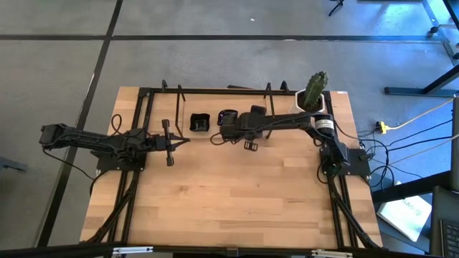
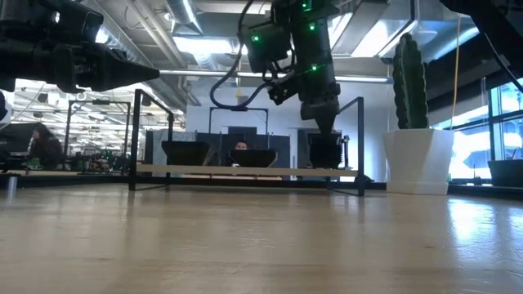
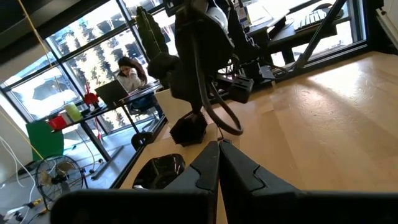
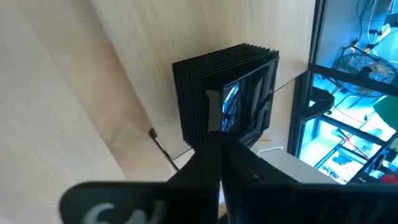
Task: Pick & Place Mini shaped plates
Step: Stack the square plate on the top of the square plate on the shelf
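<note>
Three stacks of glossy black mini plates stand on a raised wooden shelf near the table's far rail: left stack (image 2: 186,153) (image 1: 199,122), middle stack (image 2: 253,157) (image 1: 227,117), right stack (image 2: 325,150) (image 4: 217,87). My right gripper (image 4: 221,135) (image 2: 325,129) points down at the right stack, which is square with a ribbed side; the arm hides it in the high view. My left gripper (image 3: 218,144) (image 1: 183,141) is shut and raised above the table, left of the left stack (image 3: 161,171). My right gripper comes from above, pointing down, with its shut fingertips at the rim of the top plate (image 4: 211,109) of the right stack. The fingers cover the place of contact. The top plate sits on the stack, which stands upright on the shelf.
A white pot with a green cactus (image 1: 314,93) (image 2: 418,155) stands at the far right corner. A black frame rail (image 2: 245,170) runs behind the stacks. Bare wood (image 1: 237,193) fills the near half of the table. A person (image 3: 127,71) sits in the room beyond.
</note>
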